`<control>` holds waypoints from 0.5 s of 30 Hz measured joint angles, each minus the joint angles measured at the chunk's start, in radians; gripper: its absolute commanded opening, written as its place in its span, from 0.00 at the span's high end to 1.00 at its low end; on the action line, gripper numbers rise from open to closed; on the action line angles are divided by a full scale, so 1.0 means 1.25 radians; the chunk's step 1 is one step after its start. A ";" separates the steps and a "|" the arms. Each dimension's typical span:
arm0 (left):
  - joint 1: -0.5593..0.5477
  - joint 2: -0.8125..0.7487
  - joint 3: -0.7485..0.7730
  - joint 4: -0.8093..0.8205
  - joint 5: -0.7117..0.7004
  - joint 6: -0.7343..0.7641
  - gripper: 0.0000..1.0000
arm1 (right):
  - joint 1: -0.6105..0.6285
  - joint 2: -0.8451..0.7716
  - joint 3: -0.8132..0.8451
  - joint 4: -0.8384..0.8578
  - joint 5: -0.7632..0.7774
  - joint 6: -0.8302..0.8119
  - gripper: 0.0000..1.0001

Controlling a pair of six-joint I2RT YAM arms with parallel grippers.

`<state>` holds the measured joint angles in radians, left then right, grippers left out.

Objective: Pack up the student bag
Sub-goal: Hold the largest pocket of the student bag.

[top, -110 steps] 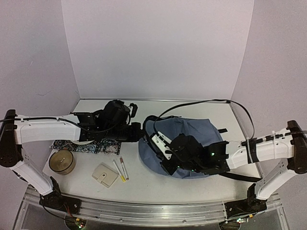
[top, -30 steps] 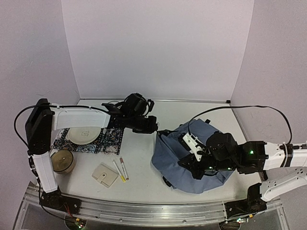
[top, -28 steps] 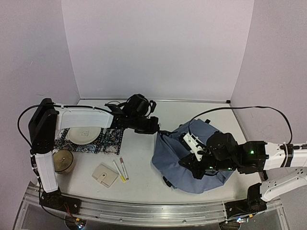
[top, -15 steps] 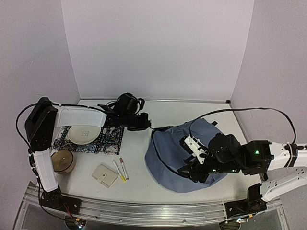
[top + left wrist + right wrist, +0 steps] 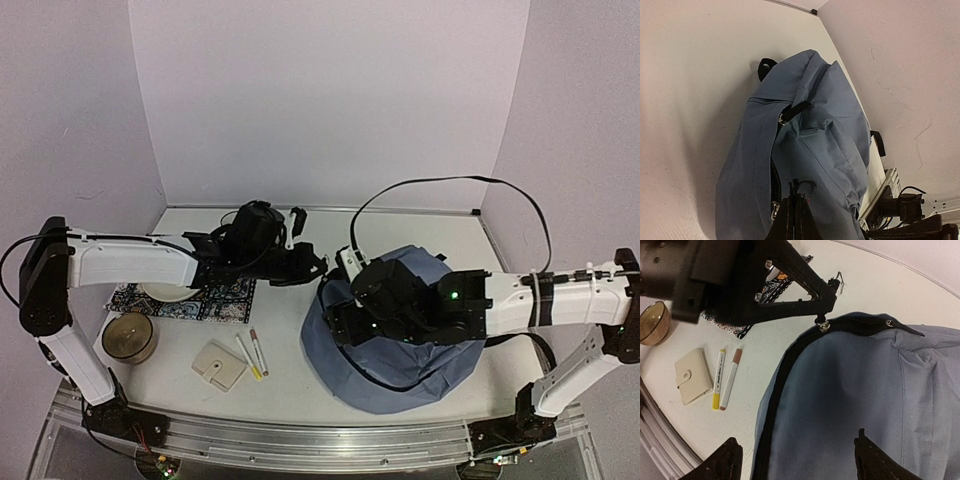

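Note:
The student bag point(image 5: 420, 355) is a blue-grey backpack lying on the table right of centre, its black zipper point(image 5: 771, 395) running along the left edge. My left gripper point(image 5: 316, 268) is at the bag's upper left corner, shut on a thin black zipper pull cord point(image 5: 801, 185). In the right wrist view its fingertips point(image 5: 829, 290) sit just above the metal slider point(image 5: 824, 326). My right gripper point(image 5: 797, 460) hovers over the bag's fabric point(image 5: 850, 390) with its jaws wide open and nothing between them. In the top view it point(image 5: 338, 318) is over the bag's left half.
Left of the bag lie two markers point(image 5: 252, 353) and a beige wallet point(image 5: 219, 364). Farther left are a tan bowl point(image 5: 128, 336) and a patterned mat point(image 5: 215, 303) with a plate point(image 5: 158, 293) partly under my left arm. Purple walls enclose the table.
My right gripper has opened, let go of the bag's fabric and moved left and back over the bag. The bag has settled flatter. My left gripper stayed shut and shifted slightly.

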<state>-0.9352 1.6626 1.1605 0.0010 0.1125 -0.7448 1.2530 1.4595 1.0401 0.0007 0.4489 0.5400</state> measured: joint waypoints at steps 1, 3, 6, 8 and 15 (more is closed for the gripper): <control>-0.003 -0.004 0.000 0.000 0.000 -0.004 1.00 | 0.000 0.019 0.011 0.006 0.006 0.010 0.21; -0.010 -0.010 -0.003 0.001 0.000 -0.012 1.00 | 0.000 0.052 0.027 0.023 0.010 0.027 0.20; -0.020 -0.011 -0.004 0.003 0.000 -0.015 1.00 | 0.000 0.090 0.047 0.041 0.007 0.043 0.19; -0.027 -0.011 -0.004 0.003 0.000 -0.018 1.00 | 0.000 0.109 0.058 0.048 0.008 0.049 0.25; -0.044 -0.011 -0.004 0.003 0.007 -0.031 1.00 | 0.000 0.146 0.068 0.048 0.058 0.081 0.91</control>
<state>-0.9898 1.6485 1.1557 0.0046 0.1206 -0.7833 1.2530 1.6421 1.1248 0.0604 0.5209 0.6414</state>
